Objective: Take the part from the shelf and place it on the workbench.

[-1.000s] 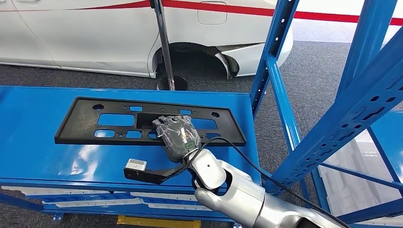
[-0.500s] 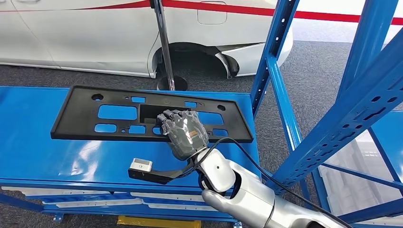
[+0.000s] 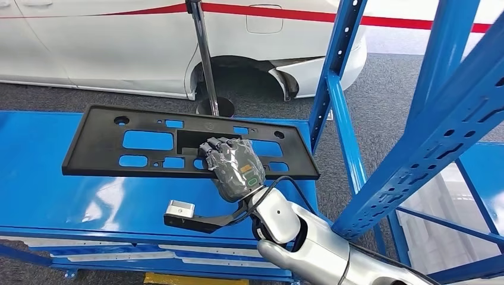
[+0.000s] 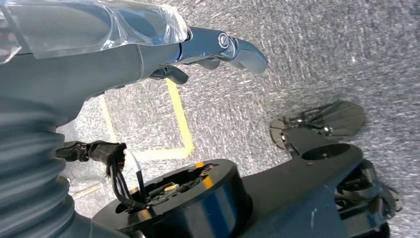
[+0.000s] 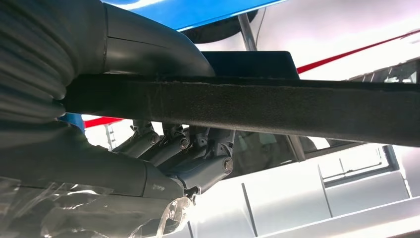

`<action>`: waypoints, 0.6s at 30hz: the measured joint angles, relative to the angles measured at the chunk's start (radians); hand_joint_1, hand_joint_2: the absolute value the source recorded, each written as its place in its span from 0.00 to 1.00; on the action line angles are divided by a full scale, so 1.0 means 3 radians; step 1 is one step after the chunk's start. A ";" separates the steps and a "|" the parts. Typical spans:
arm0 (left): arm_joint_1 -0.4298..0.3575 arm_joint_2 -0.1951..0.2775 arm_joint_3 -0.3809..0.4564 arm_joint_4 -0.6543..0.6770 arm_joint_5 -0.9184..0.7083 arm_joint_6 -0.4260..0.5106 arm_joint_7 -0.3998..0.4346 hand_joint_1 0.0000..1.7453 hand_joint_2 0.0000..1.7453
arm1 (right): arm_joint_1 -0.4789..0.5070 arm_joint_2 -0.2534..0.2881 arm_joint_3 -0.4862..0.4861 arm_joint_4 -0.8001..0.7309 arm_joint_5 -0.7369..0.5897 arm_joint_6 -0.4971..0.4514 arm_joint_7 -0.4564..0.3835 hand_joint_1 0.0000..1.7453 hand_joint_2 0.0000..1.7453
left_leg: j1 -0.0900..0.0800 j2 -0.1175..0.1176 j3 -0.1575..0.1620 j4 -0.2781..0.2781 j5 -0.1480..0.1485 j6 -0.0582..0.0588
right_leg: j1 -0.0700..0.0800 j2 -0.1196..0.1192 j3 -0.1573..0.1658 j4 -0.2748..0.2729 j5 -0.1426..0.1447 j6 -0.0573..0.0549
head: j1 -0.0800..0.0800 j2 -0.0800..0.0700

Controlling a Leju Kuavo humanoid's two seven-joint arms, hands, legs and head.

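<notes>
We hold the part (image 3: 184, 145), a long black plastic panel with cut-outs, by its near long edge, a little toward three o'clock of its middle, and it hangs just above the blue workbench (image 3: 53, 190), roughly level. We judge the step in hand to be the lift off the bench. To do it well we should raise the panel flat so both ends clear the top together; since our grip is off-centre, the long end toward nine o'clock may droop and touch, so we go up slowly. We should release only once the panel rests on the bench, with its three o'clock end kept apart from the blue shelf upright (image 3: 333, 71).

Our right hand (image 3: 233, 165) reaches in from five o'clock, back of the hand up; in the right wrist view its fingers (image 5: 198, 148) curl over the panel's edge (image 5: 277, 106) with the thumb under it, clamping it. Our left hand (image 4: 124, 54) hangs over the grey floor, fingers loosely extended, holding nothing.
</notes>
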 joint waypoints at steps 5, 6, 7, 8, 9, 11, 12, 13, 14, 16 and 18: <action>-0.0013 0.0005 -0.0001 0.0002 -0.0003 0.0000 0.0002 0.00 1.00 | 0.0015 0.0018 -0.0013 -0.0032 -0.0004 0.0005 0.0007 1.00 1.00 | 0.0020 0.0003 -0.0064 0.0112 -0.0088 -0.0092 | 0.0028 -0.0004 0.0006 -0.0034 -0.0004 -0.0167 | -0.0010 0.0000; -0.0018 0.0005 -0.0001 0.0002 -0.0004 0.0000 0.0002 0.00 1.00 | 0.0017 0.0028 -0.0014 -0.0040 -0.0005 0.0008 0.0004 1.00 1.00 | 0.0012 0.0006 -0.0154 0.0299 -0.0188 -0.0087 | 0.0029 -0.0020 0.0011 -0.0040 -0.0004 -0.0197 | -0.0018 0.0000; -0.0026 0.0006 0.0000 0.0002 -0.0004 0.0000 0.0001 0.00 1.00 | 0.0018 0.0032 -0.0014 -0.0045 -0.0006 0.0012 0.0002 1.00 1.00 | -0.0004 0.0008 -0.0273 0.0553 -0.0307 -0.0078 | 0.0044 -0.0043 0.0014 -0.0039 -0.0009 -0.0218 | -0.0025 0.0000; -0.0036 0.0007 0.0000 0.0002 -0.0003 -0.0001 0.0000 0.00 1.00 | 0.0020 0.0033 -0.0014 -0.0048 -0.0007 0.0018 0.0002 1.00 1.00 | -0.0018 0.0007 -0.0397 0.0815 -0.0413 -0.0071 | 0.0061 -0.0066 0.0014 -0.0039 -0.0013 -0.0235 | -0.0032 0.0000; -0.0047 0.0007 0.0001 0.0002 -0.0003 -0.0001 0.0000 0.00 1.00 | 0.0022 0.0032 -0.0015 -0.0048 -0.0009 0.0023 0.0001 1.00 1.00 | -0.0030 0.0008 -0.0487 0.1005 -0.0471 -0.0065 | 0.0078 -0.0083 0.0015 -0.0038 -0.0016 -0.0241 | -0.0034 0.0000; -0.0055 0.0008 0.0000 0.0002 -0.0005 -0.0001 0.0007 0.00 1.00 | 0.0023 0.0024 -0.0017 -0.0048 -0.0015 0.0030 -0.0001 1.00 1.00 | -0.0039 0.0009 -0.0474 0.0992 -0.0397 -0.0049 | 0.0101 -0.0095 0.0020 -0.0032 -0.0021 -0.0245 | -0.0034 0.0000; -0.0049 0.0008 0.0000 0.0002 -0.0007 -0.0002 0.0013 0.00 1.00 | 0.0023 0.0021 -0.0018 -0.0049 -0.0020 0.0031 -0.0002 1.00 1.00 | -0.0037 0.0010 -0.0375 0.0793 -0.0284 -0.0044 | 0.0103 -0.0089 0.0021 -0.0020 -0.0027 -0.0240 | -0.0034 0.0000; -0.0039 0.0007 -0.0001 0.0002 -0.0009 -0.0003 0.0019 0.00 1.00 | 0.0022 0.0017 -0.0021 -0.0049 -0.0024 0.0031 -0.0003 1.00 1.00 | -0.0034 0.0008 -0.0262 0.0566 -0.0192 -0.0045 | 0.0108 -0.0079 0.0017 -0.0002 -0.0037 -0.0230 | -0.0034 0.0000; -0.0030 0.0005 -0.0003 0.0002 -0.0011 -0.0004 0.0024 0.00 1.00 | 0.0022 0.0014 -0.0024 -0.0051 -0.0029 0.0031 -0.0003 1.00 1.00 | -0.0031 0.0005 -0.0167 0.0366 -0.0129 -0.0043 | 0.0116 -0.0064 0.0001 0.0031 -0.0050 -0.0218 | -0.0037 0.0000; -0.0015 0.0001 -0.0004 0.0002 -0.0009 -0.0008 0.0027 0.00 1.00 | 0.0022 0.0008 -0.0029 -0.0054 -0.0034 0.0031 -0.0004 1.00 1.00 | -0.0035 0.0002 -0.0095 0.0197 -0.0108 -0.0027 | 0.0134 -0.0039 -0.0037 0.0074 -0.0060 -0.0200 | -0.0037 0.0000; -0.0010 -0.0003 -0.0005 0.0002 -0.0008 -0.0011 0.0027 0.00 1.00 | 0.0024 0.0002 -0.0032 -0.0057 -0.0036 0.0031 -0.0006 1.00 1.00 | -0.0041 0.0004 -0.0100 0.0190 -0.0102 0.0003 | 0.0131 -0.0031 -0.0056 0.0089 -0.0061 -0.0190 | -0.0030 0.0000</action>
